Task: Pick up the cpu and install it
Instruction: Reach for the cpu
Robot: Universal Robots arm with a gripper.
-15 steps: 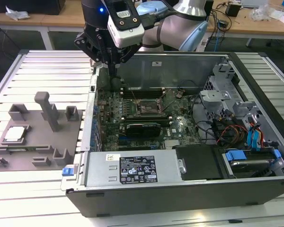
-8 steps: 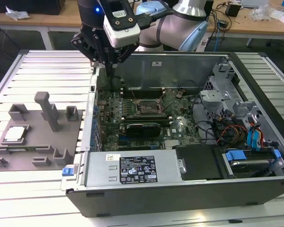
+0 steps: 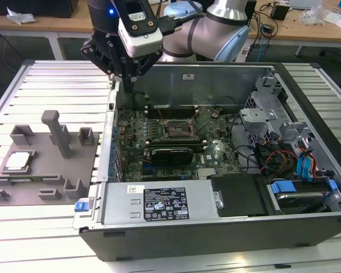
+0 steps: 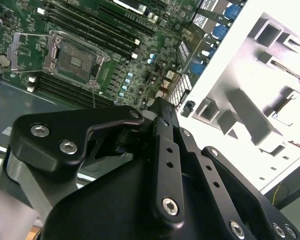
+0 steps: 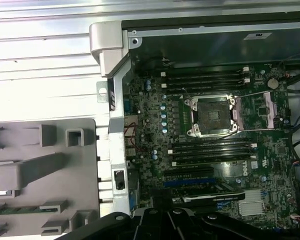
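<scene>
Above case wall (image 3: 109, 131) | gripper (image 3: 128, 85) fingers together, empty | cpu (image 3: 18, 161) on grey fixture (image 3: 45, 170), well apart | socket (image 5: 212, 116) interior unclear

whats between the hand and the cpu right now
In the exterior view: slatted table top and the grey fixture's tall post, between the hand and the cpu.

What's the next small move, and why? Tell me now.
Probably shift the end effector toward the exterior view's left, above the cpu: it lies on the grey fixture, ungrasped, while the motherboard socket stands open and empty.
</scene>
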